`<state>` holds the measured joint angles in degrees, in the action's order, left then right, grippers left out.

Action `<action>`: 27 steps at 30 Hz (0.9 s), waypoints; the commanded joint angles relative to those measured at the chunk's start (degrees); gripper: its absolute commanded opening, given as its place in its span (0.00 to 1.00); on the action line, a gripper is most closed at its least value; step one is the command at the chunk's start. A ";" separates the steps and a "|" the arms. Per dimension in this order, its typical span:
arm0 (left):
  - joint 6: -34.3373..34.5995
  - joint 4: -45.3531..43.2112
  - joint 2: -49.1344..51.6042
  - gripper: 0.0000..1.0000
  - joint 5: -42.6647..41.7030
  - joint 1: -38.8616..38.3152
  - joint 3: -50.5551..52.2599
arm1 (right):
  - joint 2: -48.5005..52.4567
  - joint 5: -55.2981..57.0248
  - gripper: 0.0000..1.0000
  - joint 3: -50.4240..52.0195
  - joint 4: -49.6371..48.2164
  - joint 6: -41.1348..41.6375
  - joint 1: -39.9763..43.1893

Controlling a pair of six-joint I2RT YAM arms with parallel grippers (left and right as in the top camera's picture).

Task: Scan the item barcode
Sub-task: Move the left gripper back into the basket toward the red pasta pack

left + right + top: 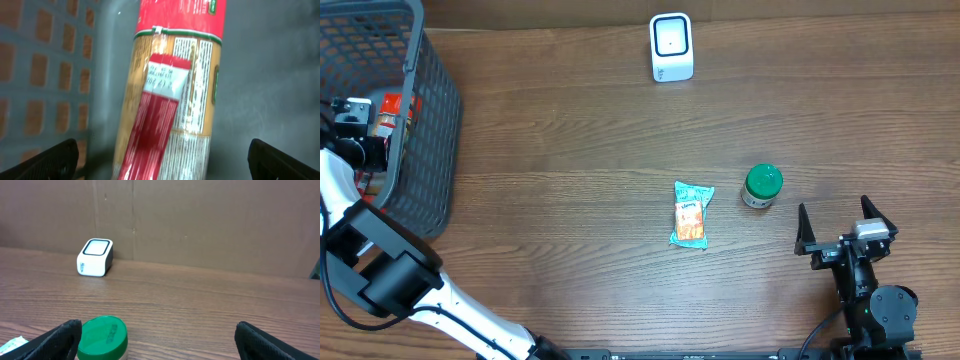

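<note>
While the left pincer (165,159) is hanging released over the red-and-tan package (170,100) inside the basket (430,130), upper left, we are advising centring across its width before clenching; right pincer (834,215) is idling released, lower right.

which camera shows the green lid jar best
Overhead: the jar is whole there, standing on the table right of the snack packet. The right wrist view catches little but its green lid, cut off at the bottom edge. The left wrist view looks into the basket and shows none of it.
</note>
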<state>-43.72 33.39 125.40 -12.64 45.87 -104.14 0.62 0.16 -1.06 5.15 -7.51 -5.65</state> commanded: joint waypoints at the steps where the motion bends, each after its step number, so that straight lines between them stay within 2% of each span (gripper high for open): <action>1: -1.03 -2.36 2.10 1.00 -5.75 0.28 0.44 | -0.46 -0.31 1.00 0.61 -0.35 -0.04 0.26; 8: -0.72 -3.72 7.58 1.00 -6.47 0.35 0.44 | -0.44 -0.31 1.00 0.61 -0.35 -0.04 0.26; 16: 4.94 -4.46 10.36 1.00 -7.69 1.22 0.44 | -0.44 -0.31 1.00 0.61 -0.33 -0.04 0.26; 17: 5.53 -4.35 10.36 0.97 -7.98 1.36 0.44 | -0.46 -0.31 1.00 0.61 -0.33 -0.04 0.26; 19: 5.86 -3.43 10.36 0.81 -7.96 1.42 0.44 | -0.44 -0.31 1.00 0.61 -0.33 -0.04 0.26; 21: 6.05 -2.29 10.36 0.56 -7.96 1.42 0.44 | -0.44 -0.31 1.00 0.61 -0.33 -0.04 0.26; 22: 6.47 -1.66 10.36 0.47 -7.96 1.42 0.44 | -0.44 -0.31 1.00 0.61 -0.35 -0.04 0.26; 23: 7.50 -1.66 10.34 0.54 -7.96 1.42 0.44 | -0.46 -0.31 1.00 0.61 -0.33 -0.04 0.26; 26: 11.26 -1.62 10.34 0.58 -7.98 1.42 0.44 | -0.44 -0.31 1.00 0.61 -0.33 -0.04 0.26; 27: 12.15 -1.49 10.34 0.68 -7.98 1.42 0.44 | -0.44 -0.31 1.00 0.61 -0.35 -0.04 0.26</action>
<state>-37.36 29.95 133.16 -20.56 47.13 -104.64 0.62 0.16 -1.06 5.15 -7.53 -5.65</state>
